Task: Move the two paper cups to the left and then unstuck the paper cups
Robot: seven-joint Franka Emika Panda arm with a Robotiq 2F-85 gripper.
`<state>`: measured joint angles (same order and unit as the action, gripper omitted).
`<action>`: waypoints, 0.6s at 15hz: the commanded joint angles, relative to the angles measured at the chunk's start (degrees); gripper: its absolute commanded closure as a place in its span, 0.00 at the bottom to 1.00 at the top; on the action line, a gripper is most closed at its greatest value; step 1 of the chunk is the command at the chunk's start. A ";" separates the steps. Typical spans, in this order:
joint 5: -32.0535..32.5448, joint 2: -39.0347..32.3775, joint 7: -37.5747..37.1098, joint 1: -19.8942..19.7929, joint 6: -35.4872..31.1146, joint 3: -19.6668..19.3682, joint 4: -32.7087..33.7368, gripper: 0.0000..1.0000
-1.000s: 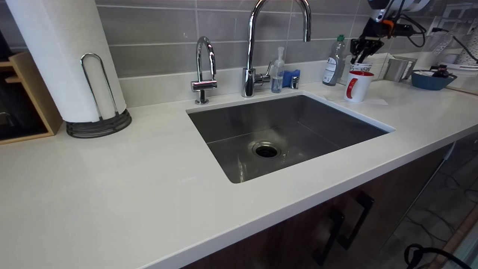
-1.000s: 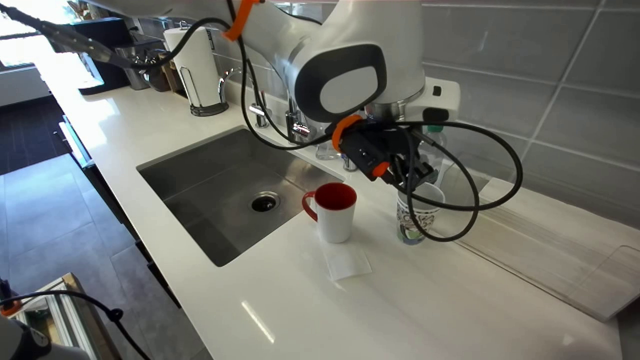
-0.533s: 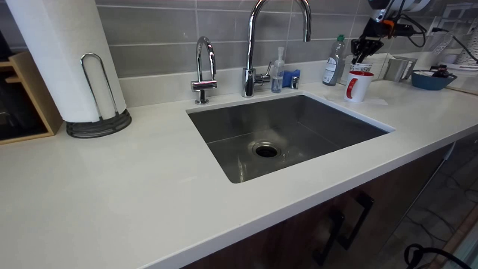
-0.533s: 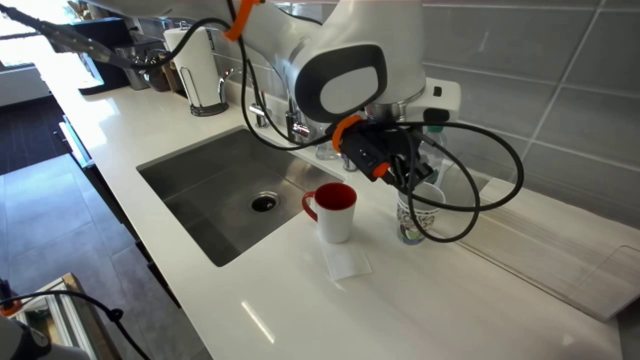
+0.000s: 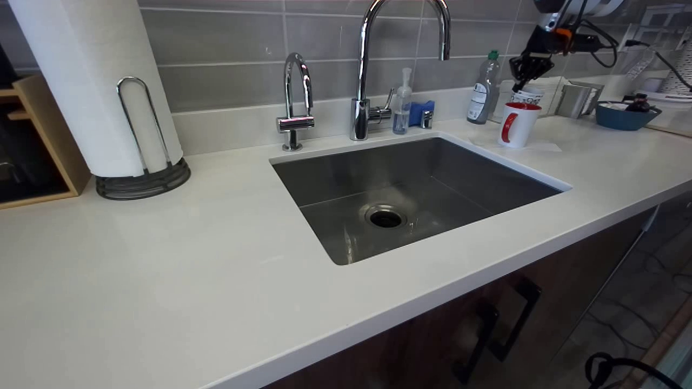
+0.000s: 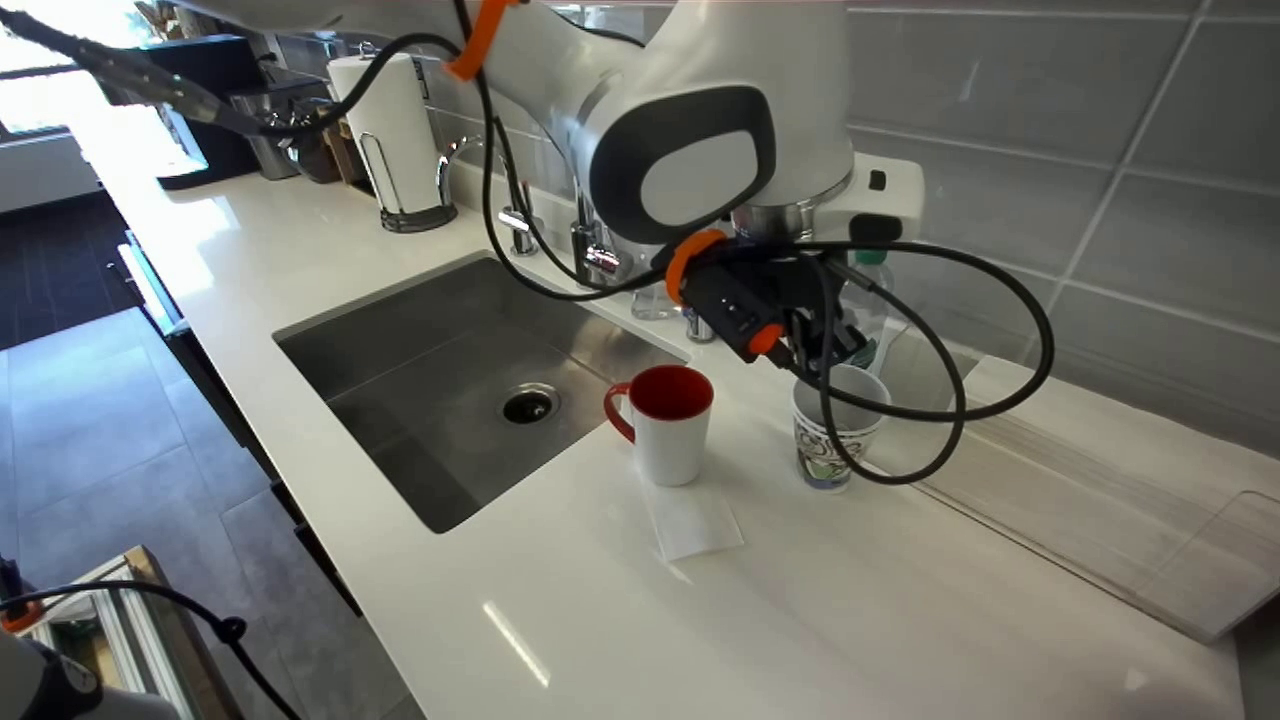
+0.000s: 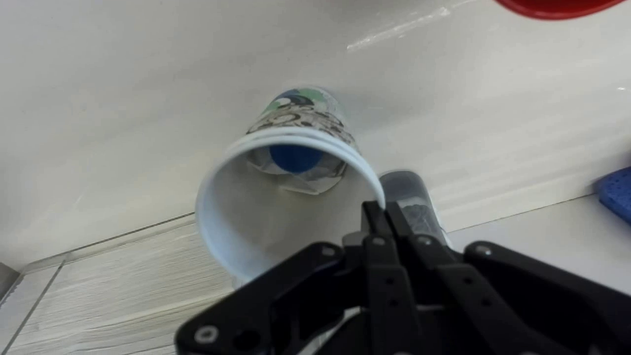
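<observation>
The two paper cups (image 7: pixel 305 116) are nested, white with a brown, green and blue print, and two stacked rims show in the wrist view. They also show in both exterior views, behind the red-and-white mug (image 5: pixel 518 129) in an exterior view (image 5: pixel 532 97) and partly behind a cable in an exterior view (image 6: pixel 828 455). They look slightly tilted. My gripper (image 7: pixel 382 204) is shut on the near rim edge, one finger inside and one outside. Whether both rims are pinched I cannot tell. A blue round thing (image 7: pixel 296 158) and crumpled wrap lie inside the inner cup.
The mug (image 6: pixel 672 440) stands beside the cups, near the sink (image 6: pixel 345 310) and a flat white paper (image 6: pixel 700 530). A dish soap bottle (image 5: pixel 483 92) stands by the wall. A clear plastic tray (image 6: pixel 1080 530) and a blue bowl (image 5: pixel 621 118) are further along the counter.
The gripper's fingers have come together on the cup rim; they were slightly apart. The cups have tipped a little and their top shifted slightly. The arm has barely moved.
</observation>
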<state>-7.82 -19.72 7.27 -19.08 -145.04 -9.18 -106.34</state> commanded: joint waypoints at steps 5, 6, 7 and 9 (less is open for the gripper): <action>-1.66 3.90 4.61 -0.97 7.56 0.14 -0.23 0.99; 3.04 3.45 1.19 0.54 4.24 -2.11 -0.47 0.99; -2.09 4.86 6.98 -1.53 10.43 0.16 0.06 0.99; 2.26 4.31 3.82 -0.12 6.70 -2.20 -0.16 0.99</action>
<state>-7.24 -16.64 10.62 -19.49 -138.67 -10.16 -106.21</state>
